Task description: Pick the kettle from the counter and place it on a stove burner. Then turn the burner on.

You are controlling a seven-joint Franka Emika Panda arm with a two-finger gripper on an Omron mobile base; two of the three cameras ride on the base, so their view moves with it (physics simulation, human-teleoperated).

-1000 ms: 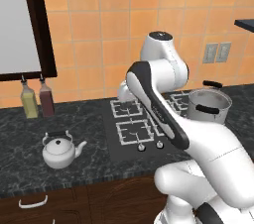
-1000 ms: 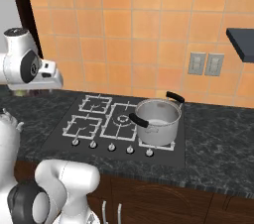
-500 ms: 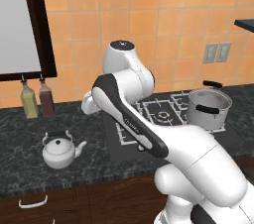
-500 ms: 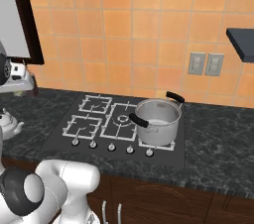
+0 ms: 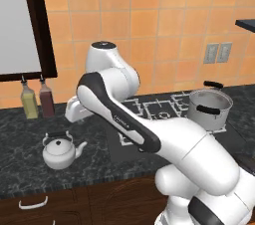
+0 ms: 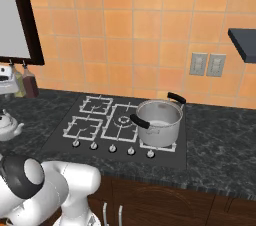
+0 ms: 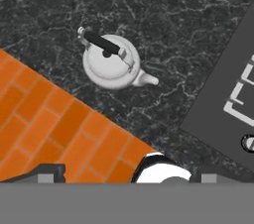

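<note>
The kettle (image 5: pixel 60 150), small and silvery-white with a black arched handle, stands upright on the dark stone counter (image 5: pixel 22 134) left of the cooktop. It also sits at the left edge of the right base view (image 6: pixel 7 125). My hand (image 5: pixel 74 111) hangs above and slightly behind it. In the hand view the kettle (image 7: pixel 109 62) lies well ahead of my gripper (image 7: pixel 130 173), spout toward the cooktop (image 7: pixel 233 94). The dark fingertips (image 7: pixel 47 172) stand far apart, open, with nothing between them. The back-left stove burner (image 6: pixel 97 104) is bare.
A large steel pot (image 6: pixel 159 120) with black handles occupies the cooktop's right side. Two bottles (image 5: pixel 37 100) stand against the wall behind the kettle, under a dark window frame. Knobs (image 6: pixel 111 148) line the cooktop's front edge. The orange floor (image 7: pixel 54 129) lies beyond the counter's front edge.
The arm has swung left from above the cooktop to above the counter near the kettle. Kettle and pot have not moved.
</note>
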